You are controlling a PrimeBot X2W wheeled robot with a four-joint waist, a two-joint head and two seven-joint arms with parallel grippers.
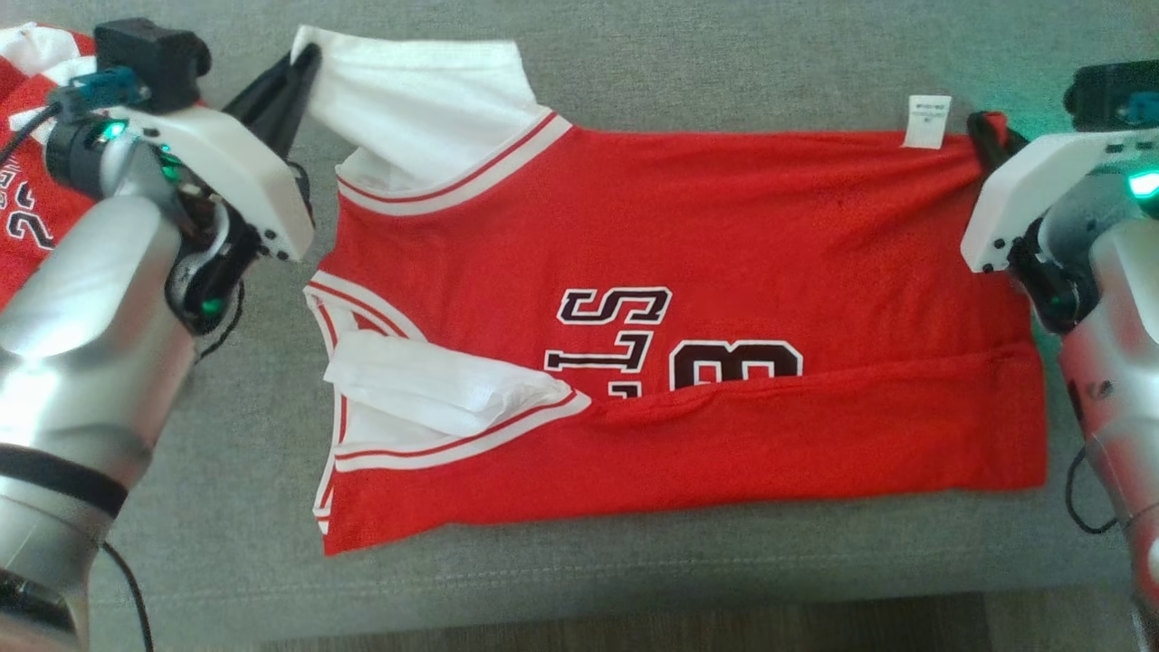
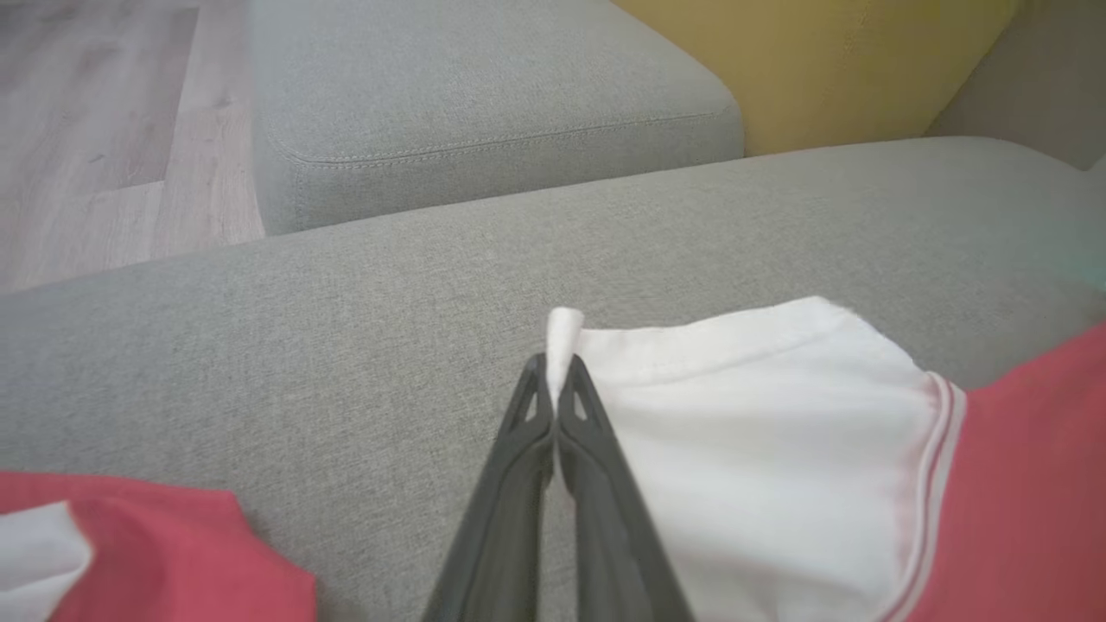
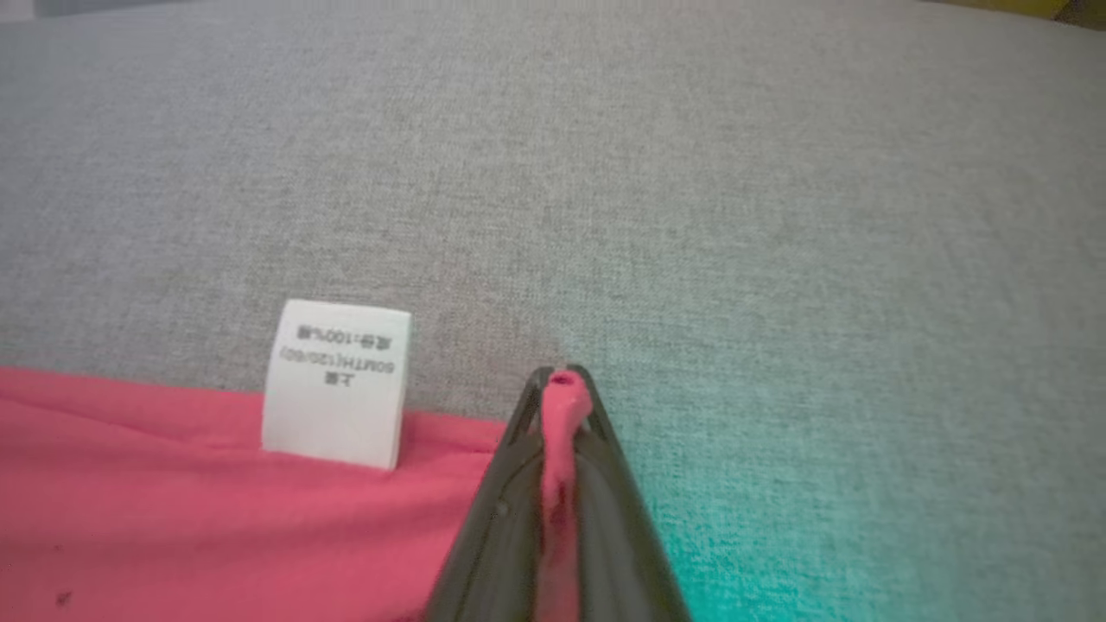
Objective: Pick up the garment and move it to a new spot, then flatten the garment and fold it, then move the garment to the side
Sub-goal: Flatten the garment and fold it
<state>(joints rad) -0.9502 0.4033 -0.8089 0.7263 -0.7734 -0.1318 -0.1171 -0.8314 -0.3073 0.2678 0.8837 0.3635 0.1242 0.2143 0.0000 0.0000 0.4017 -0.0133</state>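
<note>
Along the red-and-white mesh jersey's (image 1: 724, 226) far edge, left gripper (image 2: 553, 373) clenches white sleeve (image 1: 416, 100), right gripper (image 3: 562, 382) grasps hem corner (image 1: 955, 149); grey fabric cushion (image 1: 724, 63) lies bare beyond.

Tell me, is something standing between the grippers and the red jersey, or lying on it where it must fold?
Nothing visible does. The left gripper is shut on a corner of the white sleeve, the right gripper on the red hem beside the label. Nothing lies on the jersey; a second red garment lies apart.

Grey sofa (image 1: 724, 54), yellow cushion (image 2: 821, 69) (wood floor (image 2: 104, 130) beyond).
</note>
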